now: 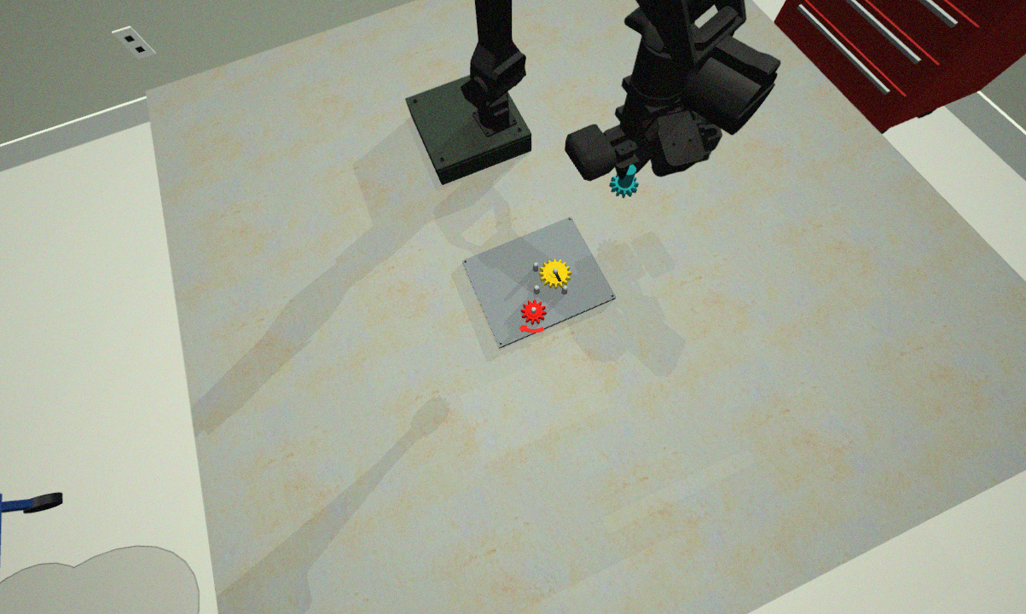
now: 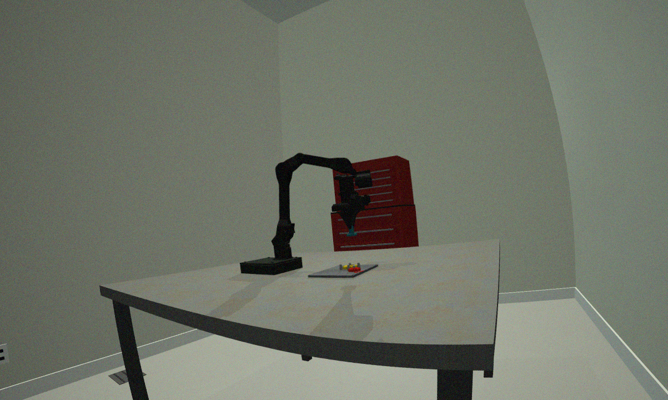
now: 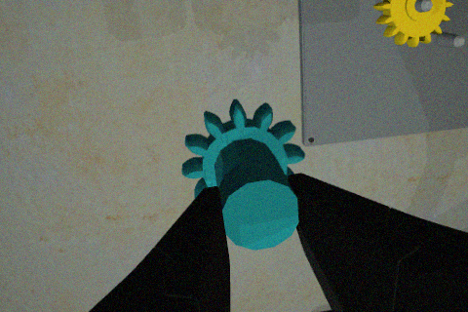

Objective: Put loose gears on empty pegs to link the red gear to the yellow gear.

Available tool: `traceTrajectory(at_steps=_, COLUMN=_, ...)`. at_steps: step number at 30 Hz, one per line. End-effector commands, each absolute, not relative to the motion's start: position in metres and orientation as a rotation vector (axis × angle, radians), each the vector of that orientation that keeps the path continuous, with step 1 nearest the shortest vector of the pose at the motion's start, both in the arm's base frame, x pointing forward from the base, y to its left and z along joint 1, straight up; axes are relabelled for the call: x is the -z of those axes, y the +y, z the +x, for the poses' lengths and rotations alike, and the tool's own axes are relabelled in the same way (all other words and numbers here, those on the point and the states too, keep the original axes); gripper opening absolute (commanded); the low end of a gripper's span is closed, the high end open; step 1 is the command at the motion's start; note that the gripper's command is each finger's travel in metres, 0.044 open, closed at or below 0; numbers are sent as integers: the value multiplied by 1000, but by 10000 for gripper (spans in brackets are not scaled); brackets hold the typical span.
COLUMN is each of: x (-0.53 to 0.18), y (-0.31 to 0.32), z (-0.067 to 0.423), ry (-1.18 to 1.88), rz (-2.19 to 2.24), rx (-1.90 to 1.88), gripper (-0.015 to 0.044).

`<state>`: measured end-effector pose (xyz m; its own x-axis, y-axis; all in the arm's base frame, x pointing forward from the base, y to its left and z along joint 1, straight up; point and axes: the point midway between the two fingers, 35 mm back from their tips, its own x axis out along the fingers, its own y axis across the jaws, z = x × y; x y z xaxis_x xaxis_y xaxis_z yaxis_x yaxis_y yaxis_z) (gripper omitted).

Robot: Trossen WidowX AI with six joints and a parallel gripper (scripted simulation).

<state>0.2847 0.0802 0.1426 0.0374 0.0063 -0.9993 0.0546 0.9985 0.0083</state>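
My gripper [image 1: 628, 169] [image 2: 351, 227] [image 3: 253, 195] is shut on the teal gear's handle. The teal gear [image 1: 623, 185] [image 2: 351, 233] [image 3: 260, 216] hangs teeth down, in the air beyond the grey board's far right corner in the top view. On the grey board [image 1: 493, 267] [image 2: 326, 276] [image 3: 341, 83] the yellow gear [image 1: 550, 280] [image 3: 405, 19] and the red gear [image 1: 533, 314] [image 2: 354, 269] sit on pegs. Three empty pegs show: one peg [image 1: 535, 267] left of the yellow gear, one peg [image 1: 536, 290] between the gears, one peg [image 1: 564, 290] to the right. No other loose gear shows.
The arm's dark base [image 1: 455, 130] [image 2: 271, 266] stands behind the board on the table [image 1: 730, 343] [image 2: 425, 298]. A red drawer cabinet [image 1: 936, 68] [image 2: 405, 223] is beyond the table. The red arrow [image 1: 532, 330] lies beside the red gear.
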Motion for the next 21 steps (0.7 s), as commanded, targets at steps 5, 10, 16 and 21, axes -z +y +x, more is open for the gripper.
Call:
traceTrajectory(at_steps=5, x=-134, y=63, z=296, ry=1538, rz=31, rx=32, gripper=0)
traceTrajectory(at_steps=10, x=-131, y=52, z=302, ry=1538, rz=25, rx=27, gripper=0)
traceTrajectory(at_steps=16, x=-127, y=40, z=308, ry=1538, rz=17, rx=21, gripper=0)
traceTrajectory(at_steps=21, x=-123, y=28, z=313, ry=1538, rz=11, rx=16, gripper=0)
